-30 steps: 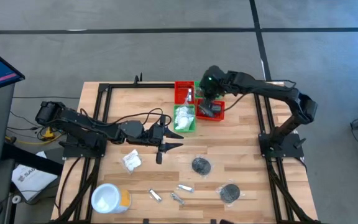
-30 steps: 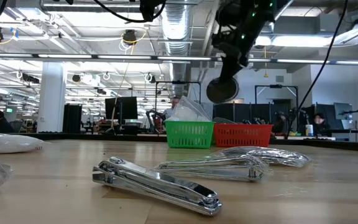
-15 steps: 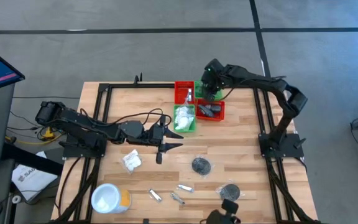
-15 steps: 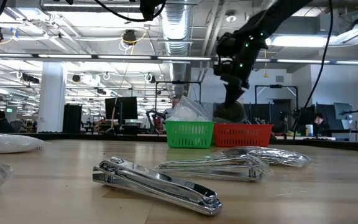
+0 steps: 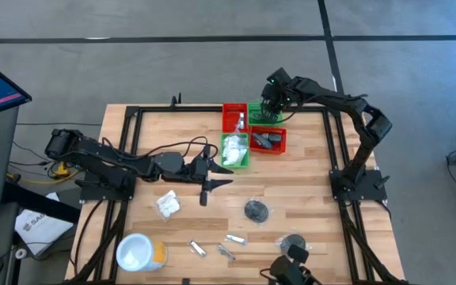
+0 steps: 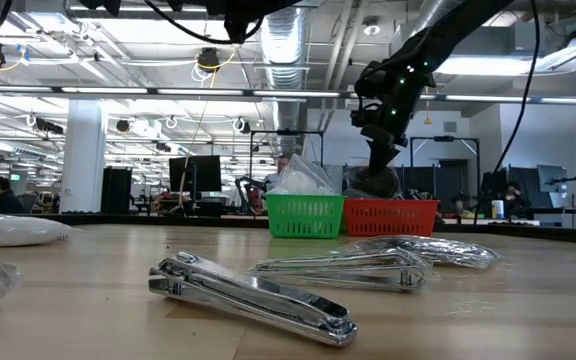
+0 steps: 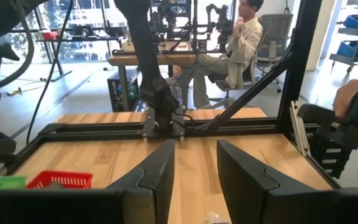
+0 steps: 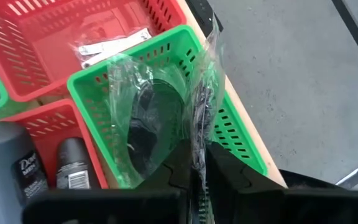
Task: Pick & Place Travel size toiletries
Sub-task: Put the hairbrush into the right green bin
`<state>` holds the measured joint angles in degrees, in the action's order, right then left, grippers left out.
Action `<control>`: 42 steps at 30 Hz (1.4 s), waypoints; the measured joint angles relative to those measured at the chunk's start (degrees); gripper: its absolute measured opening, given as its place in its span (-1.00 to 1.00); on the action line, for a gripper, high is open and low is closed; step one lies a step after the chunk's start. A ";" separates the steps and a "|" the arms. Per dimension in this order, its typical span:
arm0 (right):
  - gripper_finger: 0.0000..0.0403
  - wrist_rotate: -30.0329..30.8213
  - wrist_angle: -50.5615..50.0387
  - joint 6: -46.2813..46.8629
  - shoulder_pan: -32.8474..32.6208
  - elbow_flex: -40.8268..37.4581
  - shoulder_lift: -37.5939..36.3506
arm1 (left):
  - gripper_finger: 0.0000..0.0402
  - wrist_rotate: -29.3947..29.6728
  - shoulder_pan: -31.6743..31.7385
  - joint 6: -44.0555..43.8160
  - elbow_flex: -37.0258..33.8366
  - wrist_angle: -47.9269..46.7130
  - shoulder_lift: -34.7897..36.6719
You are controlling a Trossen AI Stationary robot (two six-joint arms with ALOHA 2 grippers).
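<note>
Right wrist view: right gripper (image 8: 194, 163) fingers pinch clear wrap of black disc (image 8: 157, 127), disc hanging straight ahead of fingertips, directly over far green bin (image 8: 238, 134). Left gripper (image 5: 212, 180) idle near bench centre, fingers half spread.

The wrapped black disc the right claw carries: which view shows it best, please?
The right wrist view: the disc hangs near the middle of the frame, pinched by its wrap above a green bin. The low view shows it distant, the high view hides it under the arm, and the left wrist view misses it.
</note>
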<state>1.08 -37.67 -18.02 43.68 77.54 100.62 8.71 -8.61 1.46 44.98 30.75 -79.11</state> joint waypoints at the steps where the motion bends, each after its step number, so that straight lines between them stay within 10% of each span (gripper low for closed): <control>1: -0.90 0.00 0.06 0.02 0.00 0.00 0.00 | -0.43 0.00 0.08 0.00 -0.08 0.04 0.00; 24: -0.72 0.00 0.58 2.10 -0.20 0.00 -0.02 | -0.43 0.02 0.41 -0.01 -0.10 0.15 0.00; 42: 0.00 0.39 0.40 3.01 -0.57 0.02 -0.04 | -0.43 0.02 0.41 -0.03 -0.10 0.15 0.00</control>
<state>1.48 -37.27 -15.00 43.11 77.56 100.57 8.73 -8.21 1.43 44.88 30.89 -79.11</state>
